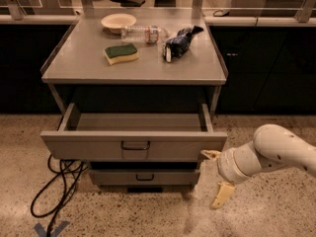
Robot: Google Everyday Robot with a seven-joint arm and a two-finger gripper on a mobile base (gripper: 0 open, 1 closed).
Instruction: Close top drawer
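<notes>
The gripper (pixel 211 180) was seen low at the right end of the top drawer (pixel 89 146), fingers spread wide and nothing held. The upper finger (pixel 210 154) was laid against or just beside the front panel's lower right corner, though contact could not be confirmed. The top drawer was found pulled well out beneath the tabletop (pixel 148 72). A flat push straight toward the cabinet was judged to be needed. Pressure at the far corner was judged likely to rack the drawer on its slides, so contact nearer the handle (pixel 136 145) would be preferred, with the fingers kept out of the closing gap. The drawer was noted as grey sheet metal, smooth and hard, with a shallow tray and a tall plain front; the handle was a thin dark wire loop. The arm (pixel 276 152) was rounded, in a matte cream shell. On the slightly glossy tabletop were noted a soft green-and-yellow sponge (pixel 121 53), a pale round bowl (pixel 118 21), a clear plastic bottle (pixel 144 33) lying down, and a crinkled dark bag (pixel 178 39). The floor (pixel 276 211) was speckled stone, and a black cable (pixel 54 191) was looped on it.
</notes>
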